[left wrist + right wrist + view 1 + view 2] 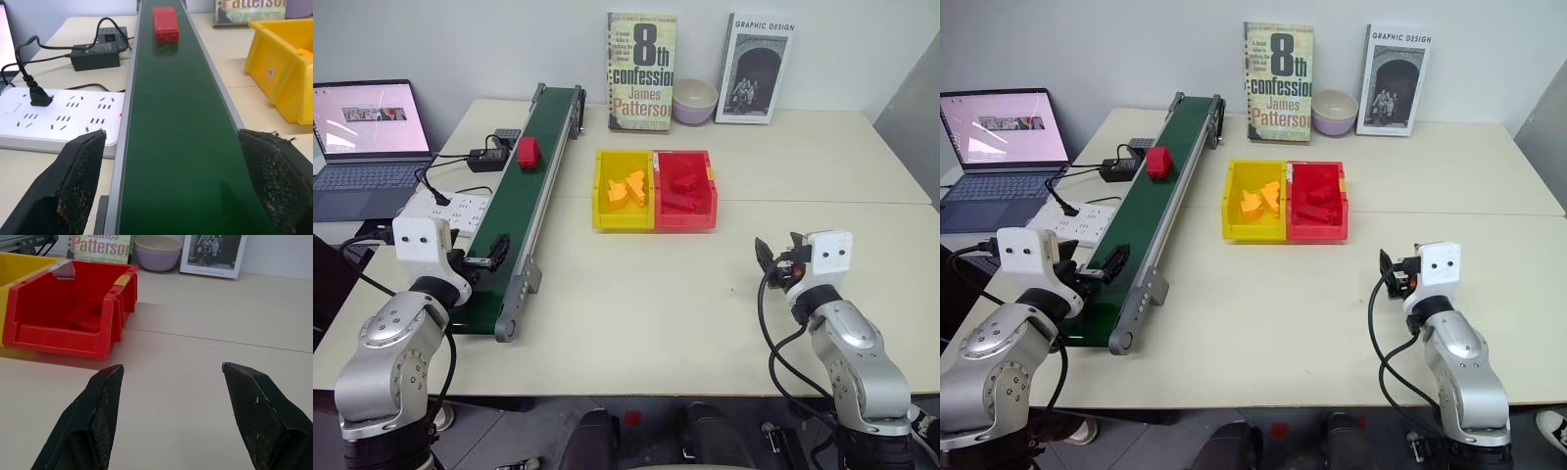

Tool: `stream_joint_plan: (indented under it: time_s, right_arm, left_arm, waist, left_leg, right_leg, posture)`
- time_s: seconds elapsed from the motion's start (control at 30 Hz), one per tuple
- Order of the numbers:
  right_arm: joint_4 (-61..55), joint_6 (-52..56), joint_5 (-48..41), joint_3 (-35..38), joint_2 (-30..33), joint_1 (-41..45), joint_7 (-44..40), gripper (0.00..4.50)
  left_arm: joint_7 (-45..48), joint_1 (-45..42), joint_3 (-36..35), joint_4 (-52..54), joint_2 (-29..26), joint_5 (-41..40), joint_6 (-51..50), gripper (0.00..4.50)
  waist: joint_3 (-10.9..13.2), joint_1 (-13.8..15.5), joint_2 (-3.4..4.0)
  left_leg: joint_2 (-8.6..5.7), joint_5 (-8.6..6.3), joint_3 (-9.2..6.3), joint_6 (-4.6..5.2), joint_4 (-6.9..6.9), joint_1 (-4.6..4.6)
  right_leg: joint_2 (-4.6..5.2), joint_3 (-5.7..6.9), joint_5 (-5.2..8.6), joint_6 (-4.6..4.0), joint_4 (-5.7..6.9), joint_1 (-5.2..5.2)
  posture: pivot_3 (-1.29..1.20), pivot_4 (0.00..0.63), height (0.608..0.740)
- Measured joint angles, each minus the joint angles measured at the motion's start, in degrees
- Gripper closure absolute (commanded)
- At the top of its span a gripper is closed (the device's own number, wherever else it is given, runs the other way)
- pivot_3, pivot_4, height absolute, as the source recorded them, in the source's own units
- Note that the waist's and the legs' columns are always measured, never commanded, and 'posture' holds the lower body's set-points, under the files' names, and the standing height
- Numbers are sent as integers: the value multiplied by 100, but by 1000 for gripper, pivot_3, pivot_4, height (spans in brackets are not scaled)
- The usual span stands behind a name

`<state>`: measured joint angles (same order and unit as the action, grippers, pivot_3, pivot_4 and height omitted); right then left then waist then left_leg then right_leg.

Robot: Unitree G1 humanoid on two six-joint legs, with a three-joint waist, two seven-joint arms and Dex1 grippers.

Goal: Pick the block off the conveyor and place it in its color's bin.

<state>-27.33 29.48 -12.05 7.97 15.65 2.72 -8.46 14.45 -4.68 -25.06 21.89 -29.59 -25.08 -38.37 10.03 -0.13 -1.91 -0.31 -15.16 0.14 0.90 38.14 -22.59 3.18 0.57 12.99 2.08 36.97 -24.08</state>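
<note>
Two grippers wait over the table, and neither has anything in it. Starting at nine o'clock, a laptop sits open, with a white power strip just beside the conveyor. The left gripper hangs low over the near end of the belt, fingers spread wide to either side rail, aimed up the belt. The block rides the green belt farther up, toward eleven o'clock, well apart from those fingers. Toward the middle, around twelve o'clock, the yellow tray holds orange pieces and the bin joined to it holds red ones. At three o'clock the right gripper idles, fingers apart, facing the bin. I judge this to be the waiting step before the pick: next the left fingers need the block between them, then close on it, lift, and carry it across the yellow tray.
</note>
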Motion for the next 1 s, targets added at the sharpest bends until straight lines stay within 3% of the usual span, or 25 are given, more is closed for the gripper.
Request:
stream_joint_plan:
  time_s: [1.0]
  right_arm:
    - [-1, 16, -1, 26, -19, -55, 65, 1152]
  left_arm:
    - [-257, -441, 241, -230, 91, 136, -541, 0]
  waist:
    - [0, 0, 0]
  left_leg:
    - [-1, 0, 0, 0, 0, 0]
  right_leg:
    - [-2, 1, 0, 0, 2, 0]
  posture:
    - [0, 150, 740]
